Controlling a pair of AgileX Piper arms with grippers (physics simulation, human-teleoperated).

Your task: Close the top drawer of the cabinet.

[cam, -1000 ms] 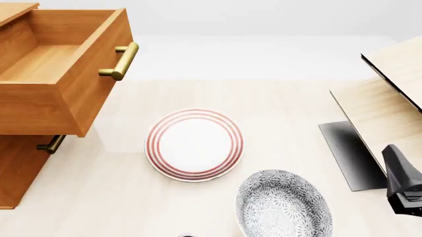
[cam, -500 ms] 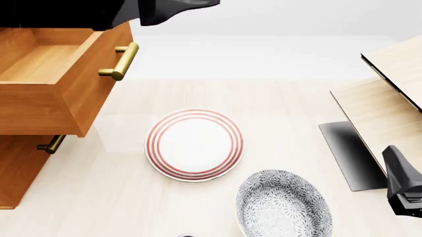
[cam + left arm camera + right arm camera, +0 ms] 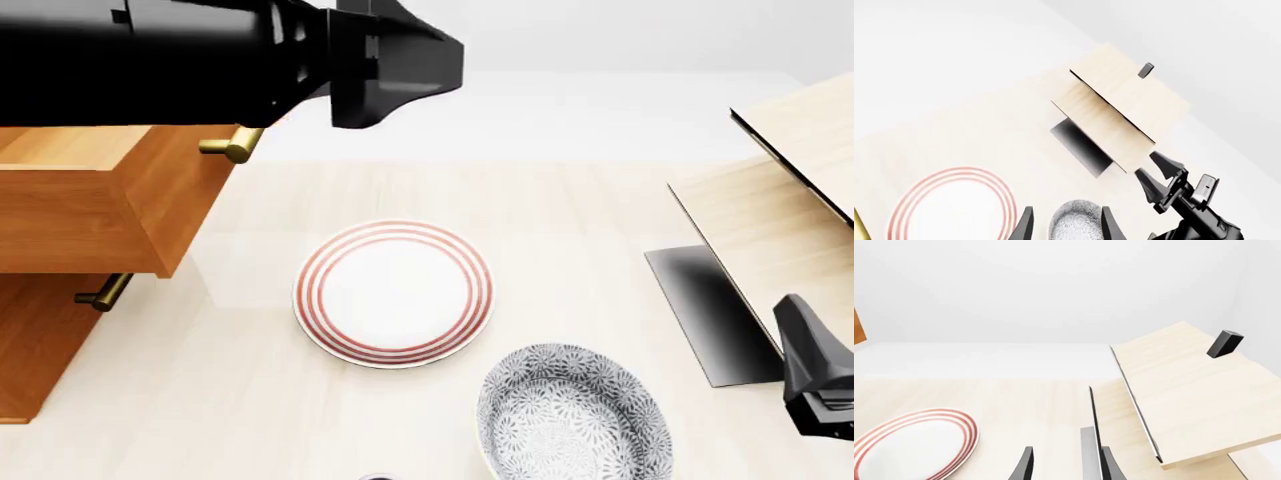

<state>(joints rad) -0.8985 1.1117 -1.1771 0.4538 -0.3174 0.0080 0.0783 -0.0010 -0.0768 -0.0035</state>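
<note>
My feeds are bright and evenly lit, crisp everywhere, with no blur or edge warping. The pale wooden desk [image 3: 574,210] washes almost white far beyond my left tool [image 3: 1063,225]. The only strong shadow is a dark patch under the tilted light-wood panel [image 3: 787,215].

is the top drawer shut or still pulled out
Pulled out. In the front view the top drawer juts well forward of the cabinet front below it.

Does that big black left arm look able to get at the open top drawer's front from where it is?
Probably yes. The left arm hangs right above the top drawer, beside its brass handle, with nothing between. The plates lie lower on the table, out of its way.
</note>
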